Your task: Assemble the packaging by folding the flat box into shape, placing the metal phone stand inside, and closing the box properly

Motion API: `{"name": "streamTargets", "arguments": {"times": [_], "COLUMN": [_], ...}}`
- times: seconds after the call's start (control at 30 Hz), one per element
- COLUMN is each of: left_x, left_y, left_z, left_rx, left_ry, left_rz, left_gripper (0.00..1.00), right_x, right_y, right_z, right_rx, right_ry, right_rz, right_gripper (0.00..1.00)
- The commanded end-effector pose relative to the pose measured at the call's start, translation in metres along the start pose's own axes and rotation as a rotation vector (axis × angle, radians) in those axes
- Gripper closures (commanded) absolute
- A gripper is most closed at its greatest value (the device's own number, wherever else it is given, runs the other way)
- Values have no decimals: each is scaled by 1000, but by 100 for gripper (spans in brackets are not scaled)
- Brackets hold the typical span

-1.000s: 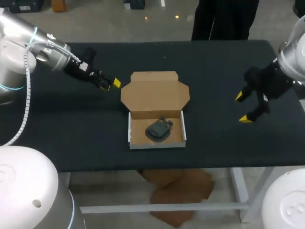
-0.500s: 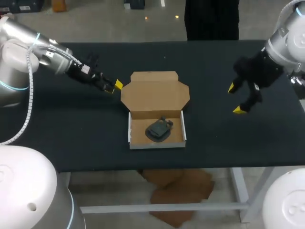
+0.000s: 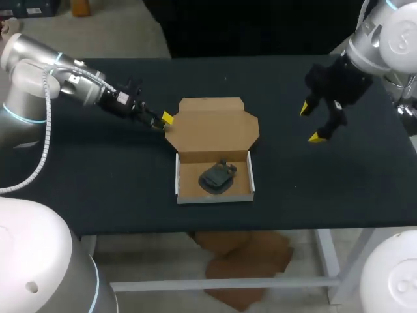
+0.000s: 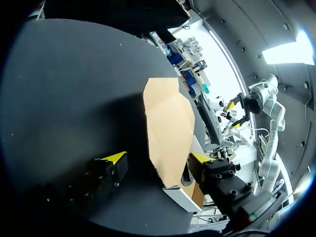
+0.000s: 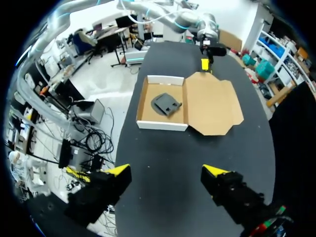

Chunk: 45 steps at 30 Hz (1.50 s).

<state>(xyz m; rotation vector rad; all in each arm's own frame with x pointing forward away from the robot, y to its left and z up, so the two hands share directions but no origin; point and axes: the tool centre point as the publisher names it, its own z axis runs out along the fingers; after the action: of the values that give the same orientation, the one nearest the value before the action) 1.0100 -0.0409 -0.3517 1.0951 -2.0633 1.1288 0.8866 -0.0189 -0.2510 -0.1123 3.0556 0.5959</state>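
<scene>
Head view: phone stand boxed; left claw, spread at corner of lid, likely folds it next; right claw spread.

The left arm enters from the left. The left gripper sits at the left corner of the box lid, fingers parted, with the lid's edge between them. The right arm enters from the right. The right gripper is held well right of the box, fingers spread wide.
</scene>
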Motion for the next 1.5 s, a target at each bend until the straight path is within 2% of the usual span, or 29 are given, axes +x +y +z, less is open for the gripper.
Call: {"name": "streamTargets", "arguments": {"times": [0.03,0.47,0.67,0.83,1.0,1.33,1.43,1.5], "left_x": [-5,2,6,12,19,31,33,34], "left_y": [-2,-2,-1,2,3,6,8,9], "left_z": [5,21,26,28,30,38,37,37], "left_rx": [-5,-10,-16,-44,-56,-65,-59,-47], "left_ry": [54,110,134,195,203,213,223,222], "left_rz": [2,4,0,28,56,125,159,178], "left_gripper": [16,22,37,41,43,58,60,71], "right_x": [-14,-40,-48,-53,-55,-58,-58,-58], "right_y": [7,16,19,19,20,24,24,25], "right_z": [4,10,12,13,14,14,14,13], "right_rx": [16,63,83,90,91,98,98,100], "right_ry": [63,101,114,119,125,132,132,132], "right_rz": [-3,6,5,7,3,-5,-6,-7], "right_gripper": [0,0,0,0,0,0,0,0]}}
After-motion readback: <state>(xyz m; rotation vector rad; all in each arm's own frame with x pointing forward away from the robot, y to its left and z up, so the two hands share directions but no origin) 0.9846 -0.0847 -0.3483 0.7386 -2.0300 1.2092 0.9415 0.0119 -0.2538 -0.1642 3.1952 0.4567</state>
